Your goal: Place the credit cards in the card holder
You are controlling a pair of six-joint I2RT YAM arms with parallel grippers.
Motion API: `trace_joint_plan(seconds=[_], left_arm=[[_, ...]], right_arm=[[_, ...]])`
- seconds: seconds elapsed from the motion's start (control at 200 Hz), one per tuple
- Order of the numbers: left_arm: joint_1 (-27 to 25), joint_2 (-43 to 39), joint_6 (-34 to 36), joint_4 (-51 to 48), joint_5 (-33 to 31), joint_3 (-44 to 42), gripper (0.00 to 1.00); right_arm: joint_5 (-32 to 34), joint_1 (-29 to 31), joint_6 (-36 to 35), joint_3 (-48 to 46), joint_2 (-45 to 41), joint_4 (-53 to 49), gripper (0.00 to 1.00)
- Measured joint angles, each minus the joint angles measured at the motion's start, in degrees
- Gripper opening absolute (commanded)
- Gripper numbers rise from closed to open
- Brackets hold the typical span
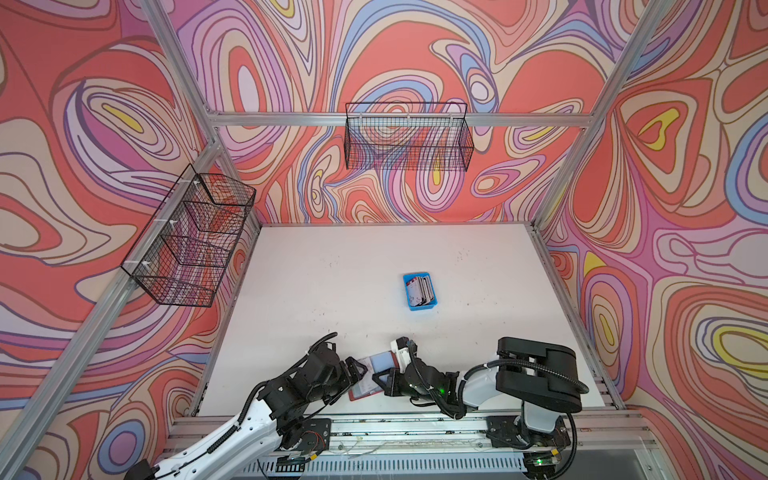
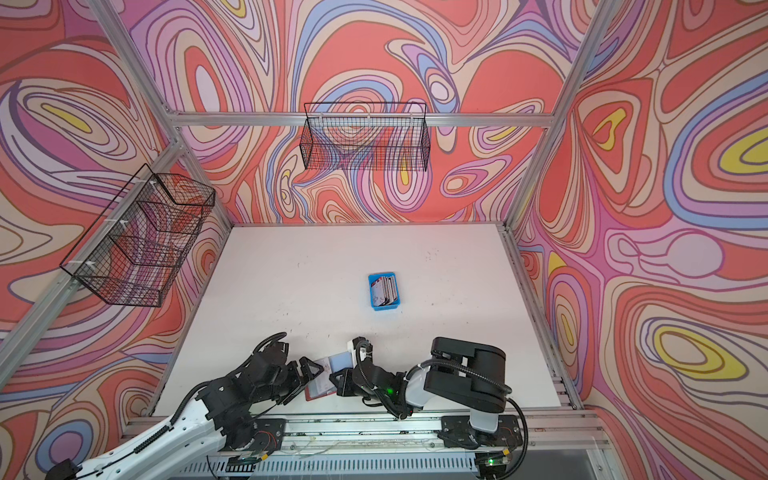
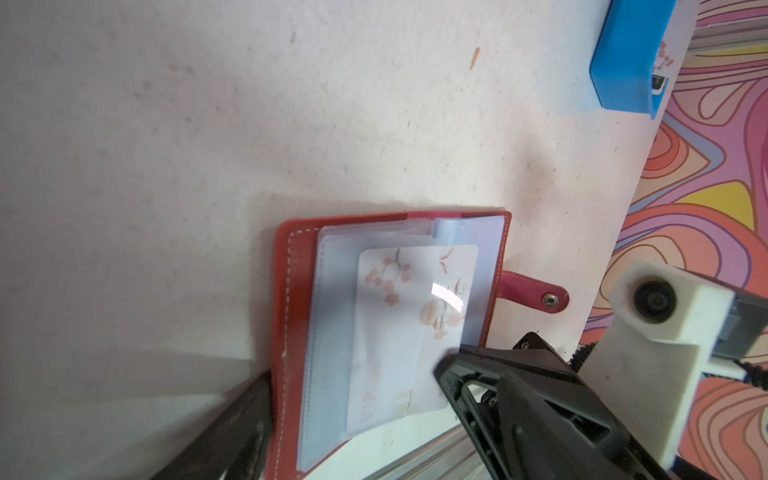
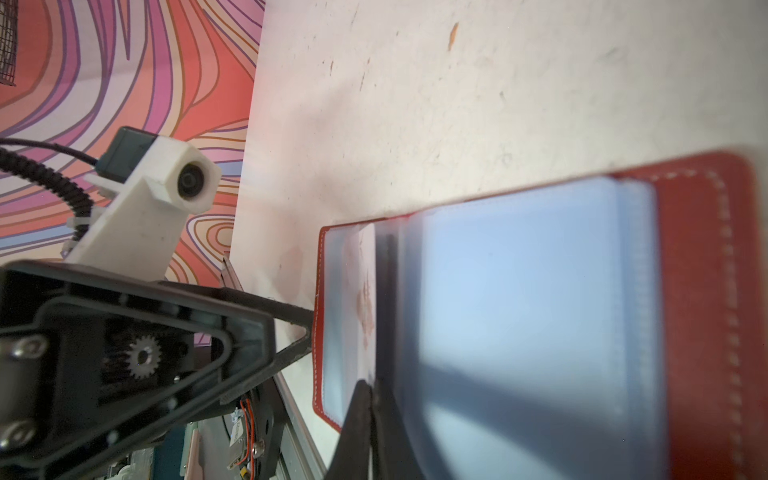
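The red card holder lies open near the table's front edge, its clear sleeve pages fanned up. A white credit card with pink blossom print sits partly inside a sleeve. My right gripper is shut on that card's near corner. My left gripper is open, one of its fingers resting against the holder's outer cover edge. The other finger is hidden. Several more credit cards stand in the blue tray at mid-table.
The holder's snap strap sticks out to the right. Two black wire baskets hang on the walls, one at the left and one at the back. The right arm's base stands at the front right.
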Motion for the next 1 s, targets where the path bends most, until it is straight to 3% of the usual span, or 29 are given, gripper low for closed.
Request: trace_joint_plan(seconds=[0.19,0.386,0.416,0.476,0.511,0.631,0.711,0.766,1.001], left_arm=[[0.0,0.0,0.04,-0.13,-0.37,0.07,0.86],[0.0,-0.2,0.94,-1.79,-1.97,0.66,0.83],[0.0,-0.44,1.4,-3.08,-2.8,1.05,0.78],[0.0,-1.25,2.43,-6.67,-5.22,1.99,0.48],[0.0,-1.9,2.91,-9.14,-6.69,2.69,0.4],[0.0,-5.73,4.0,-17.62,-12.44,6.1,0.38],[0.0,-8.48,4.28,-20.65,-14.93,7.06,0.3],[0.0,-9.81,4.35,-22.12,-15.56,7.06,0.21],[0.0,-8.0,5.27,-21.11,-14.21,5.6,0.08]], right_arm=[[1.95,0.92,0.42,1.16,0.5,-1.81,0.0],[5.25,2.12,0.04,1.92,-2.78,-9.49,0.26],[5.92,2.34,-0.15,2.12,-3.82,-11.1,0.28],[6.91,2.49,-0.66,2.49,-5.57,-13.44,0.31],[7.39,2.51,-0.72,2.64,-6.25,-14.23,0.32],[9.29,2.54,-1.33,3.21,-8.44,-17.55,0.34],[10.25,2.58,-1.7,3.61,-8.98,-19.23,0.34],[10.93,2.62,-1.86,3.82,-9.16,-20.24,0.34],[12.24,2.62,-2.54,5.55,-9.07,-23.28,0.34]])
